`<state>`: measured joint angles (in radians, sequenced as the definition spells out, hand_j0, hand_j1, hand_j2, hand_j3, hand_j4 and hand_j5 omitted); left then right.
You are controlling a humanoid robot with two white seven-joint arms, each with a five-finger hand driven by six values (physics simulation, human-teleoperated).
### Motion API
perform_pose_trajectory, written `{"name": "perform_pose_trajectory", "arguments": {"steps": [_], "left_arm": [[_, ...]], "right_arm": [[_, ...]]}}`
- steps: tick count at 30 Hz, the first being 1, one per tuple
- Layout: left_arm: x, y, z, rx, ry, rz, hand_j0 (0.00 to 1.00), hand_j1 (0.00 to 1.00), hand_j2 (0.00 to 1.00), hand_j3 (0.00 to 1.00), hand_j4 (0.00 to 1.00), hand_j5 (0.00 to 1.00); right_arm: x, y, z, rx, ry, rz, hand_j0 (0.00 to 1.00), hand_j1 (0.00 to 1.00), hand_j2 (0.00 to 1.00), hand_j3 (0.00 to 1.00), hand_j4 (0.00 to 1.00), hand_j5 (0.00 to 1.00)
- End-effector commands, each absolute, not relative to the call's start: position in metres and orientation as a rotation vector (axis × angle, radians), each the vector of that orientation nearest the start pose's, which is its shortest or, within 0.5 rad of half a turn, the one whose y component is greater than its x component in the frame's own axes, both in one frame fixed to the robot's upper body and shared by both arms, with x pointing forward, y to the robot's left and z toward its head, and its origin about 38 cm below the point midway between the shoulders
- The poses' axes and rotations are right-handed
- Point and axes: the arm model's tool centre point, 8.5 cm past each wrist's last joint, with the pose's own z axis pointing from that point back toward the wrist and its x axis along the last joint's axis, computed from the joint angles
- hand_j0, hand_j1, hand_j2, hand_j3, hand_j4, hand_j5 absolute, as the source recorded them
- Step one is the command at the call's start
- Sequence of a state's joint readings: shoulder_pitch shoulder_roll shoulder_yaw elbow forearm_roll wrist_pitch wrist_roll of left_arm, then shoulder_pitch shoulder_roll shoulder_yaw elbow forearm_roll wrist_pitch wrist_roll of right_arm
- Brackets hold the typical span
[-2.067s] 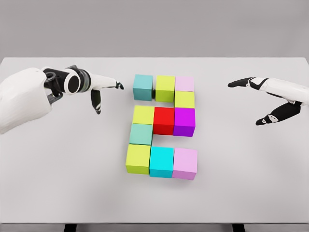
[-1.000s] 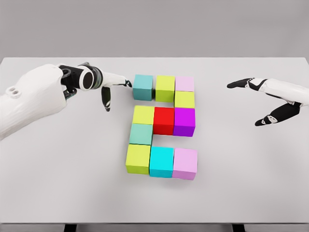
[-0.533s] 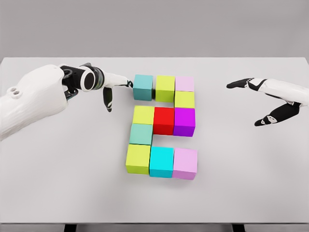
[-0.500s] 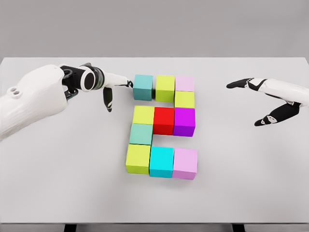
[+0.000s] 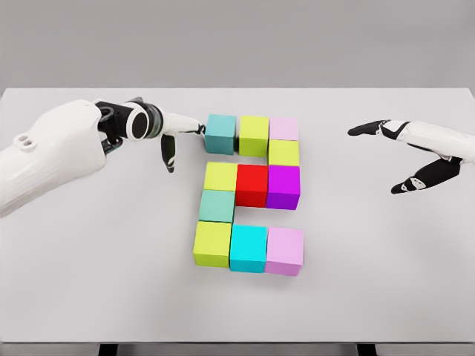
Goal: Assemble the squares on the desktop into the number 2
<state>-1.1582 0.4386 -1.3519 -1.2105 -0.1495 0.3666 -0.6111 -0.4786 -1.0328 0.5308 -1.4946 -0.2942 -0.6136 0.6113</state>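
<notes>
Overhead, a white tabletop (image 5: 89, 282) carries coloured cubes packed near its middle, toward the far edge. They form a blocky figure 2. The top row reads teal cube (image 5: 220, 133), lime cube (image 5: 254, 135), pale pink cube (image 5: 283, 128). A second lime cube (image 5: 283, 153) sits below the pink one. The middle row reads lime (image 5: 220, 176), red cube (image 5: 251, 185), purple cube (image 5: 283, 185). A muted green cube (image 5: 217, 205) links down the left side to the bottom row of lime (image 5: 212, 243), cyan cube (image 5: 248, 248) and lilac cube (image 5: 285, 251).

The left hand (image 5: 169, 137) reaches in from the left edge. Its fingers are extended and hold nothing, and one fingertip (image 5: 199, 127) appears to touch the left face of the teal cube. A narrow gap shows between that cube and the lime cube beside it.

The right hand (image 5: 404, 156) hovers over the right side of the tabletop, well apart from the cubes, fingers spread and empty.

The figure looks nearly finished, so the step in hand seems to be nudging the teal cube flush. The risk is pushing too hard or off-centre. That could twist the teal cube, or shove the whole top row toward the right edge and knock the corner cubes out of line.
</notes>
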Motion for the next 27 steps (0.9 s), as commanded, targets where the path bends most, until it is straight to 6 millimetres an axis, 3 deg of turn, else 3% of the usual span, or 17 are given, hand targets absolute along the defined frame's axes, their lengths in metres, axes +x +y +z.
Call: {"name": "perform_pose_trajectory", "arguments": {"steps": [1, 27], "left_arm": [[0.5196, 0.1528, 0.1781, 0.434, -0.773, -1.790, 1.00, 1.00, 1.00, 1.00, 1.00, 1.00], [0.5173, 0.1455, 0.1804, 0.424, -0.789, -1.802, 1.00, 1.00, 1.00, 1.00, 1.00, 1.00]], "right_arm": [[0.3901, -0.3665, 0.2462, 0.028, -1.620, 1.627, 1.00, 1.00, 1.00, 1.00, 1.00, 1.00], [0.3901, -0.3665, 0.2462, 0.028, -1.620, 1.627, 1.00, 1.00, 1.00, 1.00, 1.00, 1.00]]}}
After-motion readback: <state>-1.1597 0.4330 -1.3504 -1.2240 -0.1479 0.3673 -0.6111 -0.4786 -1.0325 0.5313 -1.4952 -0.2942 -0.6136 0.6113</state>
